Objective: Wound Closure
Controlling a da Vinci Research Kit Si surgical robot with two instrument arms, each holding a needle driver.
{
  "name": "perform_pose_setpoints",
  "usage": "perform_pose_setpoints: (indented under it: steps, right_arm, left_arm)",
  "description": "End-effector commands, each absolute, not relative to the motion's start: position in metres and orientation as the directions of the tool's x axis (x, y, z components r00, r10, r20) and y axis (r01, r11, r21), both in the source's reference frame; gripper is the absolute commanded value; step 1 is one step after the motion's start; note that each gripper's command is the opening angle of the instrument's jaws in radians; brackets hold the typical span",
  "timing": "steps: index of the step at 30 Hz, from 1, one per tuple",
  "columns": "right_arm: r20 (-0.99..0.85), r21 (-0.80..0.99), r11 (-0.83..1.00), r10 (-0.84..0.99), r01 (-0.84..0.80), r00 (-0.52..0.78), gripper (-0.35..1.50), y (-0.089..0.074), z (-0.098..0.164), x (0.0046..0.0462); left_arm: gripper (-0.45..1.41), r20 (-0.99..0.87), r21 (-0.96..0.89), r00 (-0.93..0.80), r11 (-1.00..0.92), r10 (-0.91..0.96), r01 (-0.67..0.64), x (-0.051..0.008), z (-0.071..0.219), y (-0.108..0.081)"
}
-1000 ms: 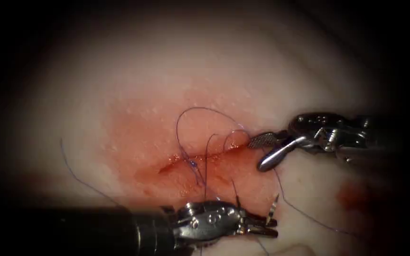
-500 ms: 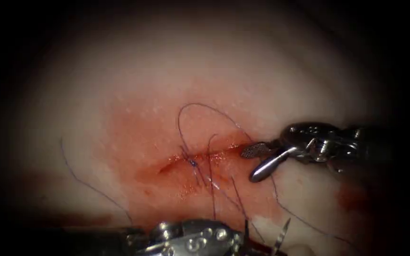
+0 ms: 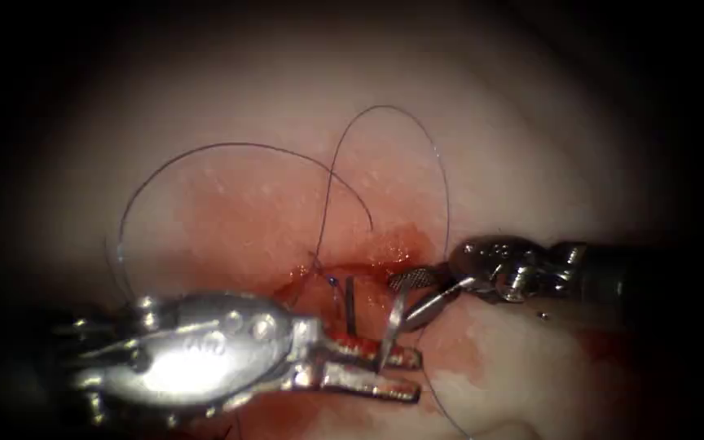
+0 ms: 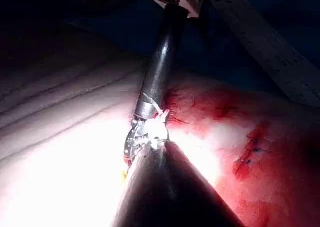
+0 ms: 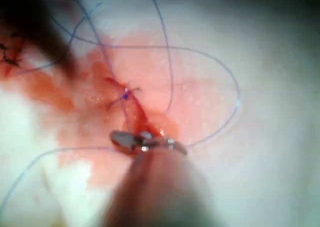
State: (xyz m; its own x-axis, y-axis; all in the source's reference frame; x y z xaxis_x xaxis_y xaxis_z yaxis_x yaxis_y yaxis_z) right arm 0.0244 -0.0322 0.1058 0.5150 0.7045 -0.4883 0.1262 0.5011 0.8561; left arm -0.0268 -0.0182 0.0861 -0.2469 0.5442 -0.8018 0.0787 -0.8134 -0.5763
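The left tool (image 3: 372, 373) lies just below the cut (image 3: 344, 269), jaws slightly parted with the curved needle (image 3: 391, 326) clamped between them near its middle; the needle stands clear of the tissue (image 3: 230, 122). The right tool (image 3: 413, 292) sits at the cut's right end, jaws spread, holding nothing. Thread (image 3: 393, 122) loops above the cut from a knot (image 3: 332, 280) on it. Judgement: keep the needle grip firm and steady, and keep the loose loops off both tools.
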Motion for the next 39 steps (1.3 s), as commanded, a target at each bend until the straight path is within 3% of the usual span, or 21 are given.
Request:
perform_pose_setpoints:
  steps: [1,11,17,19,21,22,23,30,39]
  right_arm:
    - [-0.488,0.857,0.499,0.705,0.13,0.515,0.89,-0.032,0.106,0.0251]
    - [-0.523,0.833,0.543,0.71,0.105,0.471,0.91,-0.031,0.104,0.0263]
    - [-0.549,0.813,0.574,0.702,0.097,0.454,0.91,-0.031,0.104,0.0272]
    - [-0.551,0.812,0.576,0.703,0.095,0.45,0.81,-0.031,0.104,0.0272]
    - [-0.551,0.812,0.576,0.702,0.094,0.45,0.49,-0.031,0.104,0.0271]
    - [-0.556,0.808,0.582,0.699,0.095,0.448,-0.1,-0.031,0.104,0.0269]
    - [-0.556,0.808,0.582,0.699,0.096,0.449,-0.35,-0.031,0.104,0.0267]
    - [-0.506,0.834,0.547,0.697,0.08,0.509,-0.35,-0.031,0.102,0.0253]
    - [-0.492,0.854,0.5,0.69,0.143,0.531,-0.35,-0.033,0.091,0.028]
  left_arm:
    - [-0.45,-0.804,-0.572,-0.247,-0.817,0.541,0.072,-0.0267,0.086,-0.018]
    - [-0.45,-0.829,-0.52,-0.243,-0.854,0.503,0.009,-0.021,0.082,-0.014]
    - [-0.45,-0.83,-0.514,-0.247,-0.858,0.501,-0.013,-0.0209,0.082,-0.014]
    - [-0.45,-0.83,-0.513,-0.248,-0.858,0.5,-0.014,-0.0209,0.083,-0.014]
    - [-0.45,-0.83,-0.513,-0.248,-0.858,0.5,-0.015,-0.0209,0.083,-0.014]
    - [-0.45,-0.83,-0.513,-0.248,-0.858,0.5,-0.015,-0.0208,0.083,-0.014]
    - [-0.45,-0.829,-0.513,-0.248,-0.858,0.501,-0.015,-0.0208,0.083,-0.014]
    - [-0.45,-0.828,-0.514,-0.251,-0.858,0.502,-0.02,-0.02,0.084,-0.013]
    - [-0.45,-0.826,-0.507,-0.261,-0.861,0.5,-0.043,-0.0184,0.088,-0.012]
